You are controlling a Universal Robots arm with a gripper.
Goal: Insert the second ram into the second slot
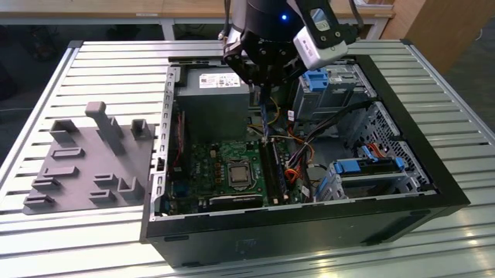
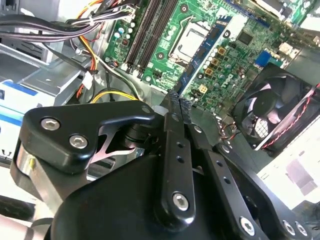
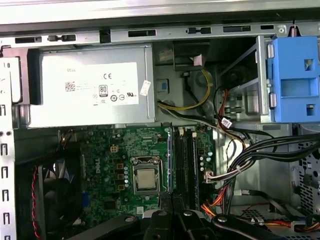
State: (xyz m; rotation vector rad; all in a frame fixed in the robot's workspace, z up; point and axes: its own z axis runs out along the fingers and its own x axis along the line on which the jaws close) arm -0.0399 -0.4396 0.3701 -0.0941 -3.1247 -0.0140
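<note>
grey fixture (image 1: 85,168) on the slatted table (image 1: 116,63), at the exterior view's left, carries no stick that i can see. next the open case (image 1: 309,223), board (image 1: 208,162) lying flat. the slots (image 1: 275,174) run long-ways from the psu (image 1: 210,101) toward the near wall, just beside the socket (image 1: 236,172). both look dark; whether another ram sits in one i cannot tell. the gripper (image 1: 261,81) hangs above their far end, fingers pressed together on the ram stick. cables (image 1: 325,124) crowd the right, so room looks tight.
</note>
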